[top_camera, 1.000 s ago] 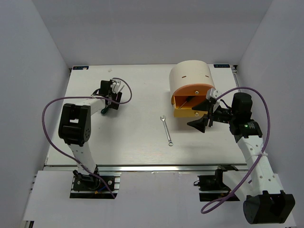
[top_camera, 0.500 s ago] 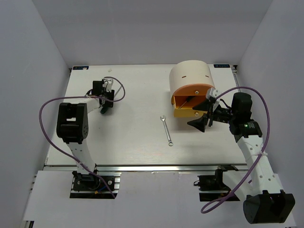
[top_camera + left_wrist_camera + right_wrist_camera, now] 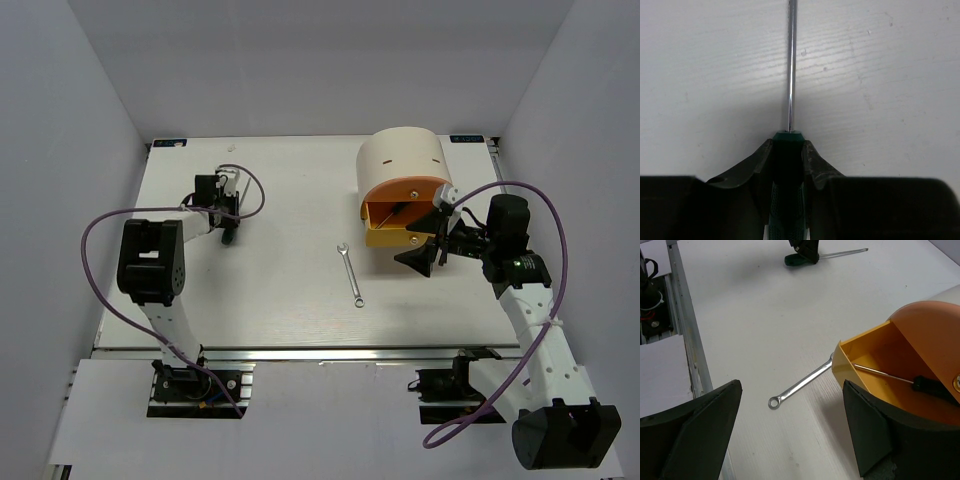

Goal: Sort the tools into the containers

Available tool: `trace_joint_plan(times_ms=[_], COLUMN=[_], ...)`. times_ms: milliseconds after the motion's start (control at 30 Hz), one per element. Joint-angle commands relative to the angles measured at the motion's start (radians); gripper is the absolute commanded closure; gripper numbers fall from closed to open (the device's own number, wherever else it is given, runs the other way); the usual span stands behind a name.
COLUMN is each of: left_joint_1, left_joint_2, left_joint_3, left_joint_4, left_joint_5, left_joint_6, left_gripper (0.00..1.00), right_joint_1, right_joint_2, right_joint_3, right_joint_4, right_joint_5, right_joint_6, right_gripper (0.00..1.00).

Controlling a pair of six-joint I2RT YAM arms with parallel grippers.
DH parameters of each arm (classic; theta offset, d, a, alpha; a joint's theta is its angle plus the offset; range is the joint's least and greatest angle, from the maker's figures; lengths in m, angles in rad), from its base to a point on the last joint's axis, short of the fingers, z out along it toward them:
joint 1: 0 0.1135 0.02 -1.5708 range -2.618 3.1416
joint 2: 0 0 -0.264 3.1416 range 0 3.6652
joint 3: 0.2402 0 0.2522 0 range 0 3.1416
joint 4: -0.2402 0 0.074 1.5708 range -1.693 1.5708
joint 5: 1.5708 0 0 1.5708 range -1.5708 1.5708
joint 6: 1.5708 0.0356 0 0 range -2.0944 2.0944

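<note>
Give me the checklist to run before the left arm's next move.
1. Left pincer shut on the green-handled, metal-shafted screwdriver: ok.
2. Grip on the handle, not the shaft: ok.
3. Orange-yellow drawer open: ok.
4. Room in it beside the dark-handled screwdriver inside: ok.
5. Right pincer open and empty: ok.
6. Silver double-ended wrench sorted: not ok, it lies on the white table.
</note>
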Motion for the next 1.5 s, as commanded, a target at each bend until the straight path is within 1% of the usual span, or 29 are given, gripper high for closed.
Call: trace_joint_plan(times_ms=[0, 100, 133, 200, 233, 267, 333, 400, 433, 467, 533, 567, 600, 633, 667, 767, 800, 867, 900, 933, 1000, 1033, 1067, 1100, 1167, 1300, 1333, 1400, 1467], left_joint_1=[-0.010, -0.048, -0.061, -0.108, -0.126, -0.148, -0.194, -0.231, -0.240, -0.263, -0.289, -0.306, -0.352, -0.376, -0.428, -0.504, -0.557, -0.617, -0.683, -0.714, -0.786, -0.826, -0.841, -0.855, -0.883, -0.891, -0.892, -0.892, -0.892], left_joint_2=[-0.085, -0.150, -0.206, -0.268, -0.297, -0.352, -0.432, -0.484, -0.510, -0.561, -0.607, -0.630, -0.670, -0.685, -0.696, -0.692, -0.679, -0.620, -0.597, -0.571, -0.480, -0.408, -0.373, -0.338, -0.241, -0.115, -0.087, -0.005, 0.034], left_joint_3=[-0.016, -0.011, -0.012, -0.015, -0.012, -0.005, 0.006, 0.008, 0.008, 0.011, 0.023, 0.040, 0.053, 0.069, 0.107, 0.182, 0.243, 0.317, 0.399, 0.446, 0.585, 0.634, 0.685, 0.775, 0.846, 0.968, 1.039, 1.119, 1.185], left_joint_4=[-0.108, -0.169, -0.180, -0.212, -0.227, -0.274, -0.327, -0.358, -0.371, -0.399, -0.436, -0.466, -0.480, -0.499, -0.532, -0.610, -0.632, -0.704, -0.732, -0.756, -0.847, -0.914, -0.946, -0.979, -1.054, -1.094, -1.114, -1.135, -1.142], left_joint_5=[0.037, 0.031, 0.036, 0.057, 0.072, 0.071, 0.098, 0.108, 0.118, 0.137, 0.151, 0.160, 0.161, 0.157, 0.149, 0.148, 0.146, 0.117, 0.073, 0.050, 0.024, 0.005, -0.003, -0.010, -0.023, -0.006, -0.009, -0.016, -0.018], left_joint_6=[-0.038, -0.037, -0.035, -0.032, -0.027, -0.027, -0.047, -0.096, -0.112, -0.141, -0.173, -0.199, -0.210, -0.219, -0.234, -0.253, -0.256, -0.254, -0.250, -0.244, -0.230, -0.213, -0.204, -0.195, -0.164, -0.110, -0.101, -0.074, -0.029], left_gripper=[1.00, 1.00, 1.00, 1.00, 1.00, 1.00, 1.00, 1.00, 1.00, 1.00, 1.00, 1.00, 1.00, 1.00, 1.00, 1.00, 1.00, 1.00, 1.00, 1.00, 1.00, 1.00, 1.00, 1.00, 1.00, 1.00, 1.00, 1.00, 1.00], right_joint_1=[0.004, 0.002, 0.002, 0.002, 0.004, 0.002, 0.002, 0.001, -0.001, -0.007, -0.027, -0.035, -0.044, -0.058, -0.065, -0.102, -0.107, -0.130, -0.139, -0.156, -0.173, -0.183, -0.185, -0.187, -0.190, -0.191, -0.191, -0.193, -0.194], right_joint_2=[-0.013, -0.038, -0.047, -0.073, -0.082, -0.096, -0.096, -0.092, -0.092, -0.092, -0.105, -0.115, -0.124, -0.144, -0.148, -0.141, -0.135, -0.118, -0.113, -0.110, -0.113, -0.118, -0.119, -0.121, -0.130, -0.138, -0.139, -0.144, -0.148], right_joint_3=[0.023, 0.002, -0.007, -0.037, -0.046, -0.052, -0.049, -0.037, -0.028, -0.024, -0.014, -0.012, -0.011, -0.012, -0.006, 0.049, 0.064, 0.097, 0.101, 0.101, 0.092, 0.091, 0.091, 0.086, 0.083, 0.072, 0.068, 0.063, 0.057], right_joint_4=[0.033, 0.101, 0.122, 0.200, 0.225, 0.246, 0.269, 0.269, 0.273, 0.277, 0.300, 0.312, 0.331, 0.375, 0.384, 0.372, 0.362, 0.351, 0.351, 0.351, 0.351, 0.351, 0.351, 0.351, 0.351, 0.351, 0.351, 0.351, 0.325], right_joint_5=[0.015, 0.067, 0.084, 0.167, 0.193, 0.251, 0.296, 0.314, 0.323, 0.337, 0.368, 0.413, 0.441, 0.463, 0.492, 0.553, 0.569, 0.592, 0.593, 0.593, 0.596, 0.609, 0.613, 0.618, 0.627, 0.636, 0.636, 0.638, 0.639], right_joint_6=[0.032, 0.079, 0.122, 0.177, 0.228, 0.254, 0.283, 0.300, 0.306, 0.323, 0.351, 0.366, 0.392, 0.414, 0.418, 0.437, 0.447, 0.454, 0.455, 0.457, 0.457, 0.452, 0.451, 0.448, 0.438, 0.437, 0.437, 0.437, 0.437], right_gripper=[0.13, 0.13, 0.12, 0.11, 0.11, 0.11, 0.11, 0.19, 0.24, 0.43, 0.72, 0.99, 1.00, 1.00, 1.00, 1.00, 1.00, 1.00, 1.00, 1.00, 1.00, 1.00, 1.00, 1.00, 1.00, 1.00, 1.00, 1.00, 1.00])
